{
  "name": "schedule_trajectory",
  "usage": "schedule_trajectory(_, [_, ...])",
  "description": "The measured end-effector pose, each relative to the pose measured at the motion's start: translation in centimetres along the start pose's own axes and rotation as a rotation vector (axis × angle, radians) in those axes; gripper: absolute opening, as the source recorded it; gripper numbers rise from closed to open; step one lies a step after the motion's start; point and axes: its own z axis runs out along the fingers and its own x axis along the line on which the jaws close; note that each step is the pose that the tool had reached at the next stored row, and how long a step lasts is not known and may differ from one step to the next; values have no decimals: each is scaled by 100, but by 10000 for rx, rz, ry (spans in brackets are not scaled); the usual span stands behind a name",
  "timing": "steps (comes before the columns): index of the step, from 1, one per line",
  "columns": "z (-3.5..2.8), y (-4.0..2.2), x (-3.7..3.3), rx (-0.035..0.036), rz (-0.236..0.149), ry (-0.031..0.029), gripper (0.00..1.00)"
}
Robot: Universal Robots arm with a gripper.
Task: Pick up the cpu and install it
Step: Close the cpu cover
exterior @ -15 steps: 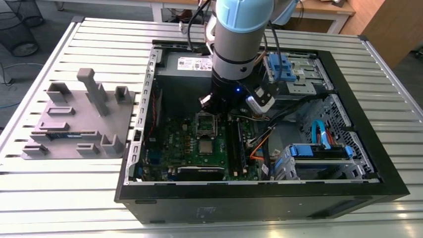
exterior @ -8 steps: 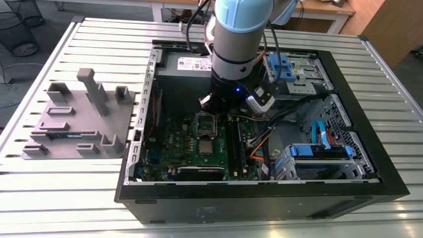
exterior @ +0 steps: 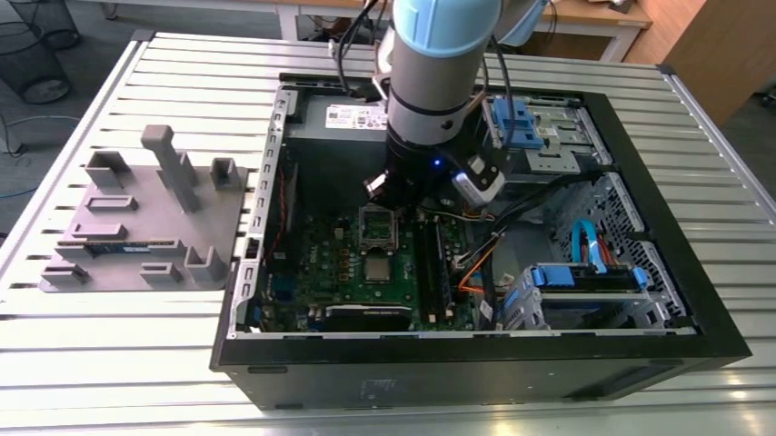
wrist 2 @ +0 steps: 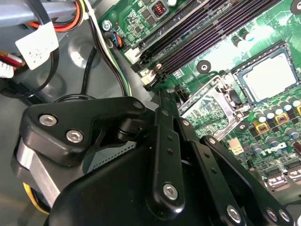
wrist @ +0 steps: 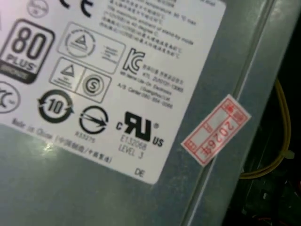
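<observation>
The cpu (exterior: 380,266), a small square chip with a shiny silver top, lies flat in the motherboard socket in the middle of the open computer case. The second wrist view has the cpu (wrist 2: 270,77) inside the socket's metal border. Just behind it the hinged socket frame (exterior: 378,222) stands tilted up with a dark centre, and it appears as the socket frame (wrist 2: 214,106) between gripper and chip. My gripper (exterior: 391,195) hangs over the board's far part, beyond that frame. Its black linkage tapers to the gripper (wrist 2: 162,92) near the memory slots, apart from the cpu.
A grey fixture plate (exterior: 134,218) with upright blocks and a green memory stick (exterior: 122,247) lies at the exterior view's left. The power supply (wrist: 117,94) lies under the first wrist camera. Dark memory slots (wrist 2: 202,33), cable bundles (wrist 2: 101,42) and blue drive brackets (exterior: 522,123) crowd the case.
</observation>
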Motion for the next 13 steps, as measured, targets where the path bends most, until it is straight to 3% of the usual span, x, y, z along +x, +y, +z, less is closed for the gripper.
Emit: schedule_trajectory(13, [-78,8,2,-25,-439,19,11])
